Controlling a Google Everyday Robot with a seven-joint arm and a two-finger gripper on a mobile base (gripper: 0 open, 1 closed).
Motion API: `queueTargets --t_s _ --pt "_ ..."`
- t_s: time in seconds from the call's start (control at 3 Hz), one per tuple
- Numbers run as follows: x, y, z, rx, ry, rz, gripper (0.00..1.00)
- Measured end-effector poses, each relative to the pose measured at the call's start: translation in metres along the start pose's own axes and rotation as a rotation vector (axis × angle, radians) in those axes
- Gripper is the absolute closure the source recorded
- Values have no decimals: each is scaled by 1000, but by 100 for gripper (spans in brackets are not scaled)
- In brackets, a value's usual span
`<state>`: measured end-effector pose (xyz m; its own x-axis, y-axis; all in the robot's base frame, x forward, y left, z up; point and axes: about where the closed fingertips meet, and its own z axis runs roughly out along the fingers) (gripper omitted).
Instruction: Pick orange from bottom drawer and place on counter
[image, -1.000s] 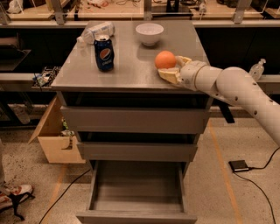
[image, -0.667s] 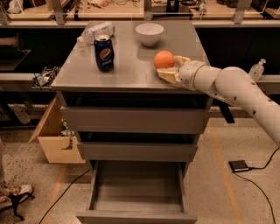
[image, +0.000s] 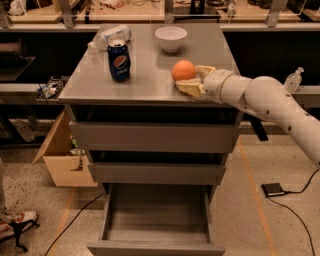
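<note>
Grey and glossy, the squarish desk (image: 150, 85) carried a blue Pepsi can (image: 119, 61) well left of the fingers and a round white bowl (image: 171, 38) beyond them. The small round orange (image: 183, 70) rested on the desk between the tips of the cream-coloured fingers (image: 189, 88), which stood spread open around it. Below them the shallow grey bottom drawer (image: 156, 215) stood open, empty. Judging by this, they should back straight off rightward, without nudging the orange into a roll.

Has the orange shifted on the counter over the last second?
Yes, slightly: the orange has edged left toward the Pepsi can, which stays put. The gripper is beside the orange, near the right edge of the counter.
</note>
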<state>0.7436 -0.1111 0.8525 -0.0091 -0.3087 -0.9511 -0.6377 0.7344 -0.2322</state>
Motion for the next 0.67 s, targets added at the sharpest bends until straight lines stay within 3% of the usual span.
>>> queueTargets --t_s 0.33,0.67 --pt "0 2 2 -4 -1 0 0" --pt "0 2 2 -4 -1 1 0"
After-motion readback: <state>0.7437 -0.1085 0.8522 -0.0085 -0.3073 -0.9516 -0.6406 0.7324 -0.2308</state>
